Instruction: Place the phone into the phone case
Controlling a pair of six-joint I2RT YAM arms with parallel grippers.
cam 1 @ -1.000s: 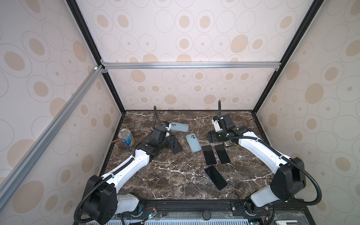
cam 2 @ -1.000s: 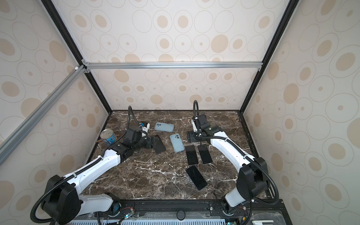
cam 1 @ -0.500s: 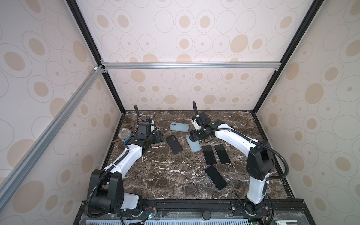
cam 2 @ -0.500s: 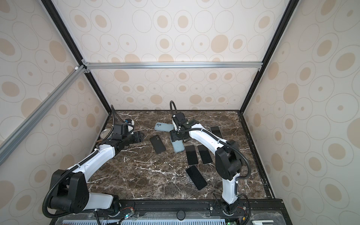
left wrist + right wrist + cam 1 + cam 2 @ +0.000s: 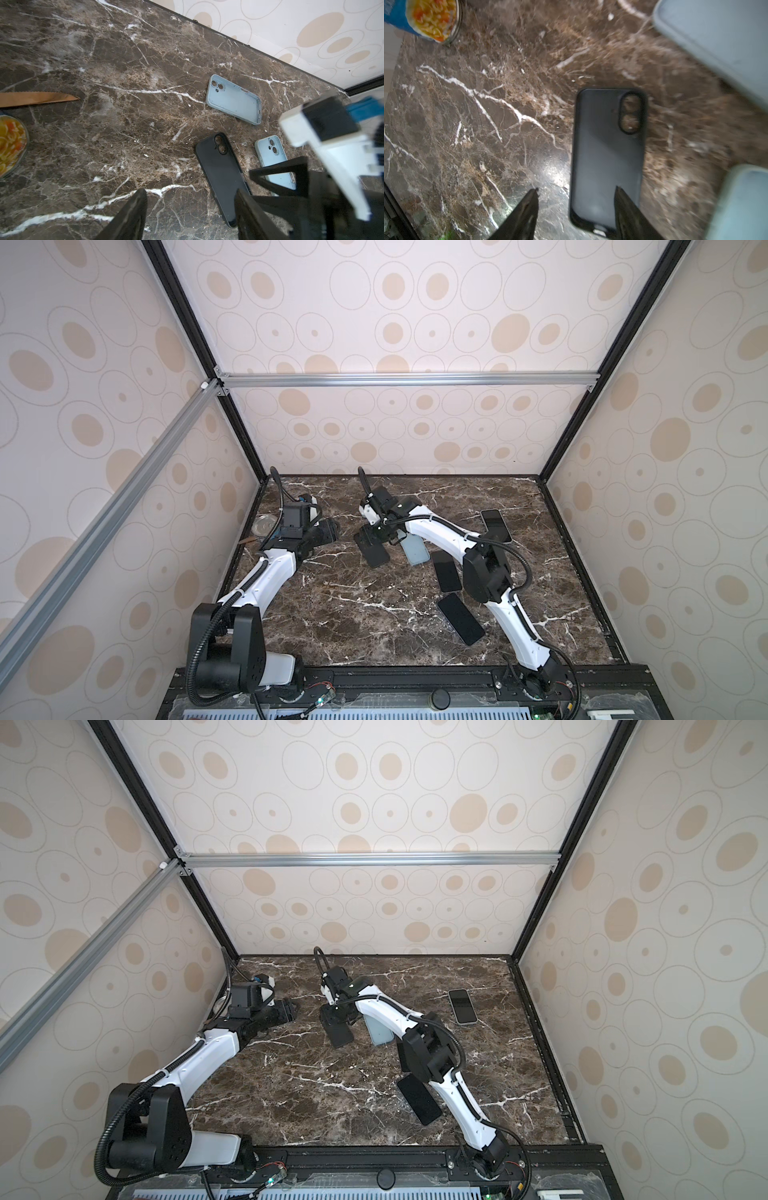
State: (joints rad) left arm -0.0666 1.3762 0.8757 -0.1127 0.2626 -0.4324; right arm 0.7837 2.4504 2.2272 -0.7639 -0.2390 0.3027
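A black phone case [image 5: 371, 547] [image 5: 336, 1029] lies flat mid-table, marble showing through its camera cut-out [image 5: 630, 113]. My right gripper [image 5: 376, 534] [image 5: 576, 188] hovers open over the case's [image 5: 608, 155] end, one finger above it and one above bare marble, nothing held. To the left of the case [image 5: 222, 176], my left gripper [image 5: 328, 531] [image 5: 190, 207] is open and empty. A phone with a pale rim [image 5: 495, 525] [image 5: 462, 1006] lies screen up at the back right. Two dark phones [image 5: 446, 571] [image 5: 460, 624] lie nearer the front.
A light blue case [image 5: 414, 549] [image 5: 274, 162] lies right of the black one, partly under the right arm. An empty light blue case [image 5: 233, 99] lies farther back. A soup can [image 5: 266, 524] [image 5: 433, 18] and a knife [image 5: 37, 98] sit by the left wall.
My right arm swung left from the dark phones to above the black case. My left gripper drew back leftward off that case. Both jaws narrowed a little.
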